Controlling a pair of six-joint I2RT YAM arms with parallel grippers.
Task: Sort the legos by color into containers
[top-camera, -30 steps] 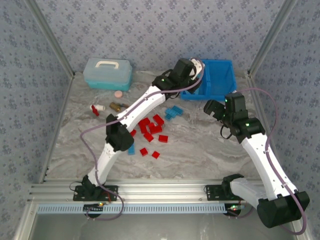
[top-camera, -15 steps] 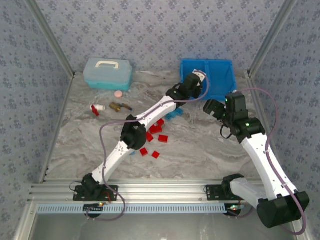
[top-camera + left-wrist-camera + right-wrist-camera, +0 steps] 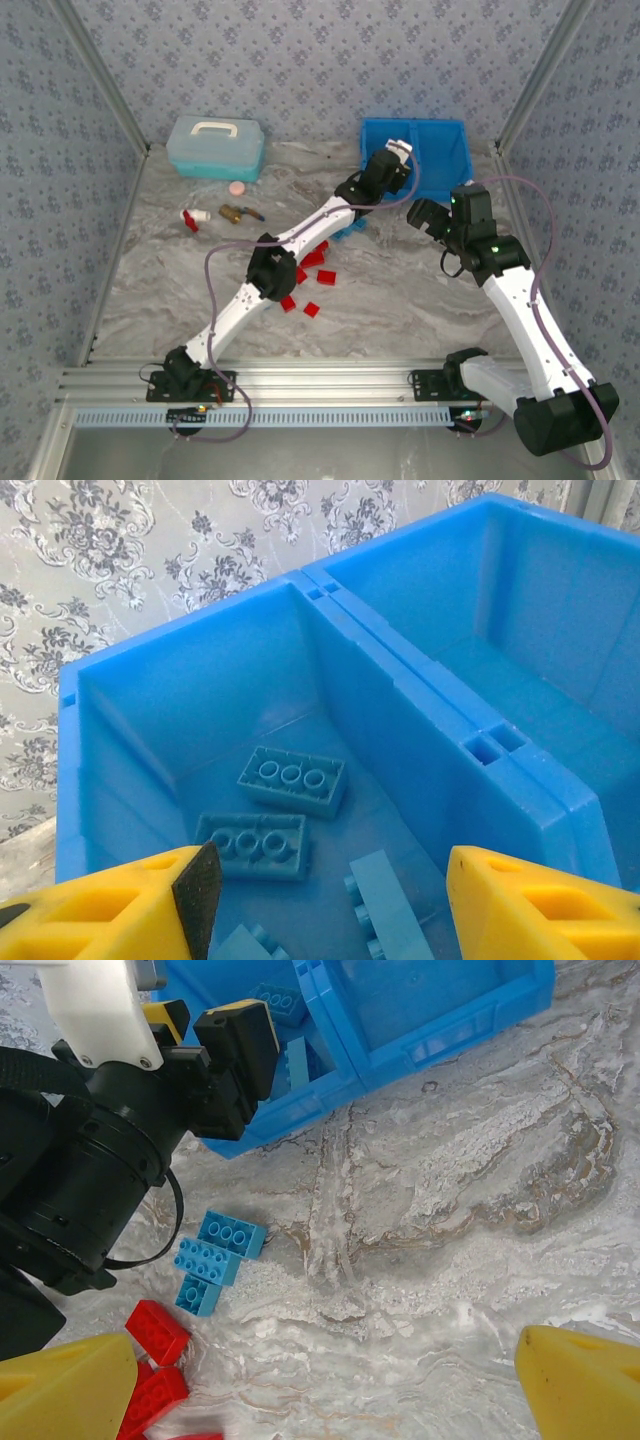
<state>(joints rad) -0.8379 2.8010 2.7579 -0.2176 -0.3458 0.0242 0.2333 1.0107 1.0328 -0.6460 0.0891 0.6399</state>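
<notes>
Left wrist view, near to far: left gripper with yellow fingers apart and nothing clamped, poised over the left compartment of the blue bin; on that compartment's floor, four light blue legos, one directly under the gap between the fingers; past the divider, the right compartment. Right wrist view: right gripper with fingers spread wide, gripping nothing, above the marbled table; on it, red legos closest, then three loose blue legos, then the bin's outer wall.

White arms, black joints, purple cables, yellow end effector fingers
</notes>
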